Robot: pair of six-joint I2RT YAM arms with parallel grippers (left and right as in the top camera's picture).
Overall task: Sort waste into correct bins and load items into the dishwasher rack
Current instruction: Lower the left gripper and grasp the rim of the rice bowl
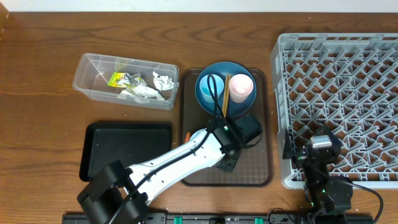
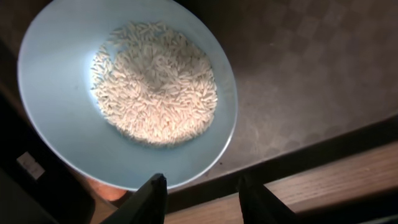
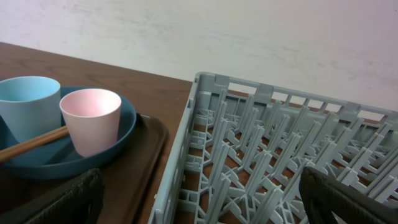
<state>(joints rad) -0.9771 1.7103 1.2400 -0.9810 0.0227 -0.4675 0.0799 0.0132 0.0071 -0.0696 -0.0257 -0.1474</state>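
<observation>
Left gripper: jaws part-spread, nothing between, at near rim of bowl over brown tray. Right gripper: wide apart beside rack.

Step, likely: rice disposal. Next: clamp rim, carry level, tip into bin.

Count: one bowl, black tray, plate, clear tub; two cups.

The plate, carrying two cups and chopsticks, sits on the serving tray behind my rice bowl; the rack stands right.
</observation>
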